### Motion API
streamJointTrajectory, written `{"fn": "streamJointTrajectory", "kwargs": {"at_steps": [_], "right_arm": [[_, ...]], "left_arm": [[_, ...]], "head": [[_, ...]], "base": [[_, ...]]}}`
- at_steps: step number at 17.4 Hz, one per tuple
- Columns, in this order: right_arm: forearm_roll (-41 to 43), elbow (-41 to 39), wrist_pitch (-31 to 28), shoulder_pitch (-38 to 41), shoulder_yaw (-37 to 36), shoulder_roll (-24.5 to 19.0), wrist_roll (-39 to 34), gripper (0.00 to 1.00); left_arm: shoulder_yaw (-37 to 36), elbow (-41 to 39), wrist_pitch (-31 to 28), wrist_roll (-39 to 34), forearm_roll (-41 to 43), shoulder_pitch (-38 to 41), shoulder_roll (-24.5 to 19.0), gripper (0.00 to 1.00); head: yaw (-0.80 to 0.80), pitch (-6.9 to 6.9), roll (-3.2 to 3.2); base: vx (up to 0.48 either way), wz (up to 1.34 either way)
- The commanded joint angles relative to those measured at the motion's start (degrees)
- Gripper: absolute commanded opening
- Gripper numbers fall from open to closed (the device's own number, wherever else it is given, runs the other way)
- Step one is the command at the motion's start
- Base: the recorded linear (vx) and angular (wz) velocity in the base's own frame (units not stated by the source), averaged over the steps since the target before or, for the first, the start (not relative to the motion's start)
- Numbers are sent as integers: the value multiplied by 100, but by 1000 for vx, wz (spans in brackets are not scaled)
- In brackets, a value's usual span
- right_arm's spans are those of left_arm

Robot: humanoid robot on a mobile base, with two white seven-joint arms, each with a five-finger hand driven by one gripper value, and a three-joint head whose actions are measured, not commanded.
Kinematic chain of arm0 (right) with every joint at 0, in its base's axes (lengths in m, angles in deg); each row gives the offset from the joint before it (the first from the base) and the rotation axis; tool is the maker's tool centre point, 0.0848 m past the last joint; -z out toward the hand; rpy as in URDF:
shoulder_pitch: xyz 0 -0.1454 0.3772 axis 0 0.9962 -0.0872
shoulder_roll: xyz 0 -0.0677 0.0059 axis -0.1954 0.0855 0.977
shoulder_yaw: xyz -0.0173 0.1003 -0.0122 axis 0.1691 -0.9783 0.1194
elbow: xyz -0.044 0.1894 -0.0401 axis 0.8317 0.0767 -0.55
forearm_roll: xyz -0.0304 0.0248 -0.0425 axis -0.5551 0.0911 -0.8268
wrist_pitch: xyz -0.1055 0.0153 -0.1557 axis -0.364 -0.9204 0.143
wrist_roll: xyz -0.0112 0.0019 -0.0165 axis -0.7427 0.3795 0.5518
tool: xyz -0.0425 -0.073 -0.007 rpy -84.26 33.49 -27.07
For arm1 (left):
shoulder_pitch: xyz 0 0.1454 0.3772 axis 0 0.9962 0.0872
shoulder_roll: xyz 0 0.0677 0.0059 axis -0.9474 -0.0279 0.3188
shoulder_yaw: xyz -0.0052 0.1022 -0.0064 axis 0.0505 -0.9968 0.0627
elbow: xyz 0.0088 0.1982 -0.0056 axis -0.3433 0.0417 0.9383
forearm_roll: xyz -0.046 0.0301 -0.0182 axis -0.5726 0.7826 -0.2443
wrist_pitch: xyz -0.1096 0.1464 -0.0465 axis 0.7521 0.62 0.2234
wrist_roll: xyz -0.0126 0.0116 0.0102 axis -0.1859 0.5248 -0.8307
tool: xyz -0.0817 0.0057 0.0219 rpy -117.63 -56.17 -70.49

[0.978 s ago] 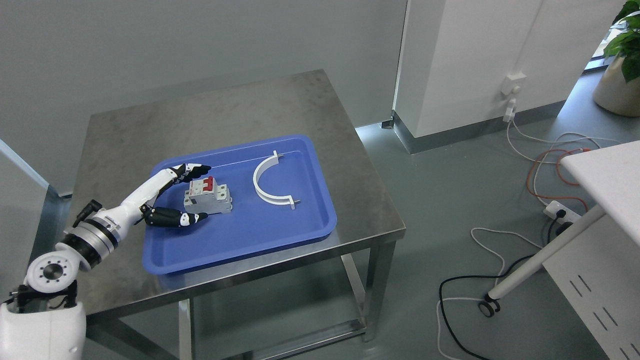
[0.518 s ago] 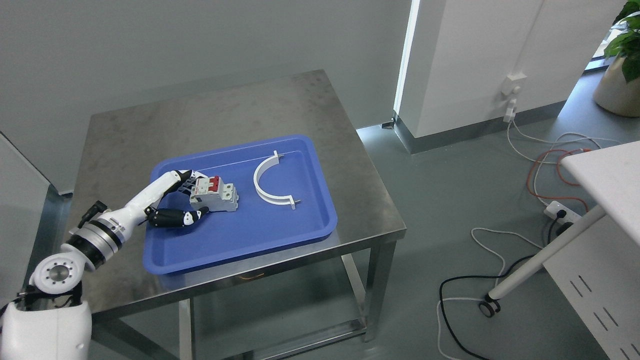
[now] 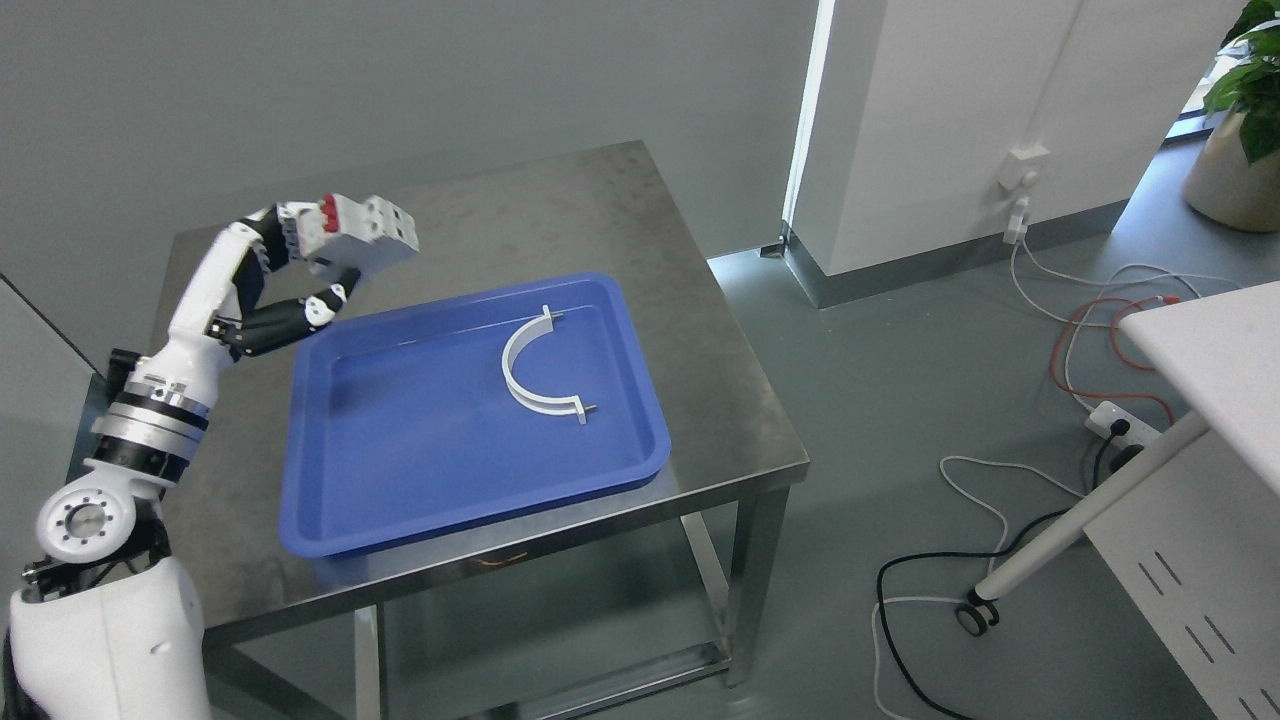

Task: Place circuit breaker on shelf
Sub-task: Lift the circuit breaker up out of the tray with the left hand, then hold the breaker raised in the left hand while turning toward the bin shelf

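The circuit breaker (image 3: 362, 232) is held in the air above the far left part of the table (image 3: 520, 205), clamped in the left hand (image 3: 300, 270) with fingers over its top and thumb beneath. It is judged rigid, compact and fairly light, with smooth plastic sides that could slip; a grip across its flat faces seems safest. Below lies a blue tray (image 3: 400, 500) holding a white curved bracket (image 3: 530, 375). The table is bare steel. No shelf can be made out; cables (image 3: 1000, 520) trail over the grey floor.
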Motion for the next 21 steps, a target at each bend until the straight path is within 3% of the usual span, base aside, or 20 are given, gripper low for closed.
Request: {"fn": "streamJointTrajectory", "kwargs": {"at_steps": [1, 3, 7, 21], "right_arm": [[-1, 0, -181, 1, 114, 100, 3, 100], [-1, 0, -181, 1, 114, 100, -5, 100], [-1, 0, -172, 1, 114, 100, 3, 100], [7, 0, -181, 1, 114, 100, 3, 100]], "left_arm": [[753, -111, 235, -1608, -482, 43, 461, 12], [499, -296, 225, -1623, -491, 218, 461, 12], [435, -709, 199, -648, -482, 509, 461, 10], [-460, -1035, 199, -505, -491, 905, 461, 10]], "head": [[0, 0, 0], [0, 0, 0], [0, 0, 0], [0, 0, 0]], "base": [[0, 0], [0, 0], [-151, 142], [-334, 287]]}}
